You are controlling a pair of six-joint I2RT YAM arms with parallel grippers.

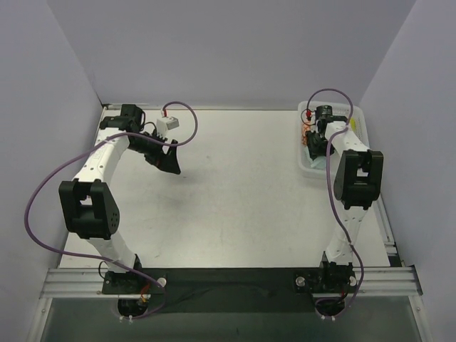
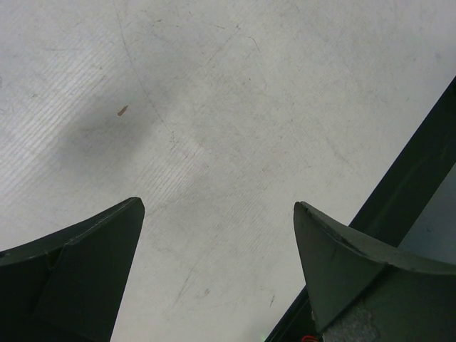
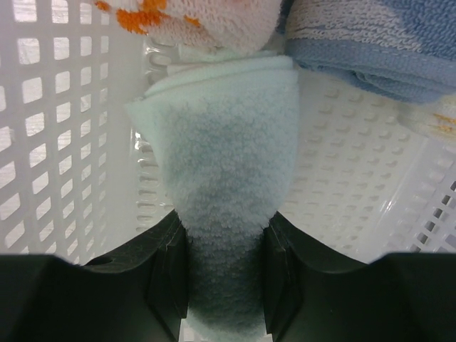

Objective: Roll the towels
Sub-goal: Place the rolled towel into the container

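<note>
My right gripper (image 3: 226,235) is inside the white slotted basket (image 1: 353,117) at the table's back right. It is shut on a folded pale mint-green towel (image 3: 228,164), which bulges out between the jaws over the basket floor. A white-with-orange towel (image 3: 206,18) and a blue towel (image 3: 370,50) lie at the far end of the basket. In the top view the right gripper (image 1: 317,146) is down in the basket. My left gripper (image 1: 169,162) is open and empty above bare table at the back left, its fingertips (image 2: 132,210) wide apart.
The basket's slotted walls (image 3: 43,142) close in on the right gripper at left and right. A dark strip (image 2: 399,192) along the table edge shows beside the left gripper. Purple cables loop over both arms. White walls enclose the table.
</note>
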